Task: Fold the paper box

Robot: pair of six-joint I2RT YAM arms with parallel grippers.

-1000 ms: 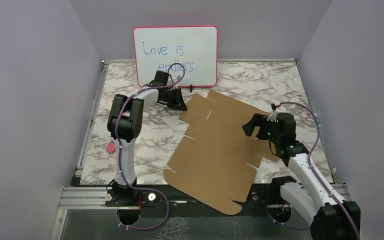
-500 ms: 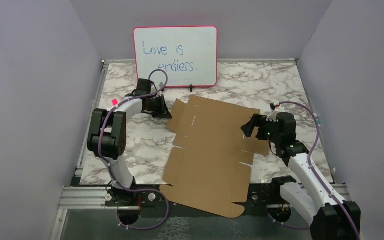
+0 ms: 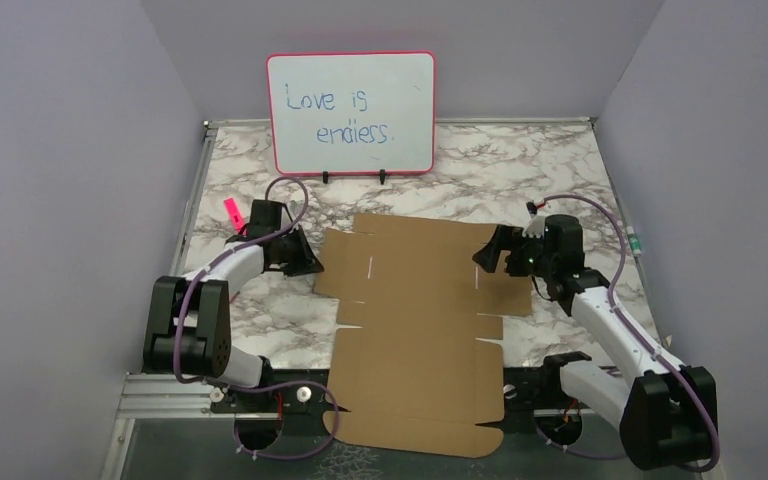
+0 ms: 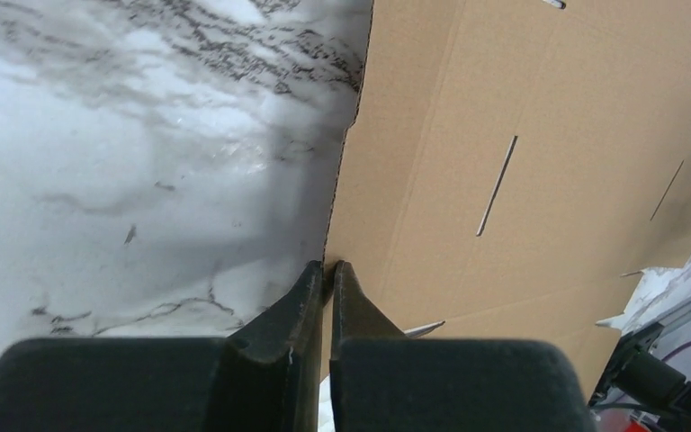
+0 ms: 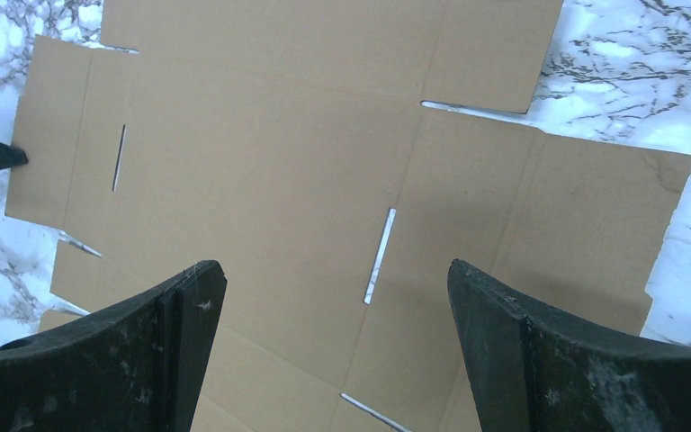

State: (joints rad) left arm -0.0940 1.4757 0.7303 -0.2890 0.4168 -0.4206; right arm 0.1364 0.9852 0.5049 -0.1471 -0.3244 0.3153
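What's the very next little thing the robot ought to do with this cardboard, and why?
Probably lower the right gripper onto the right flap and pinch its edge. The left gripper is shut on the left edge of the paper box sheet, while the right one hangs open above it, holding nothing, and the sheet lies flat with no flap raised.

Soft, even light from above keeps the overhead view bright and sharp, with only faint shadows. In the left wrist view the marble tabletop (image 4: 99, 135) washes out to pale glare on the left, and a grey shadow lies along the edge of the paper box (image 4: 522, 135). Near each wrist lens the left pincer (image 4: 327, 270) and right pincer (image 5: 335, 270) look dark and slightly soft.
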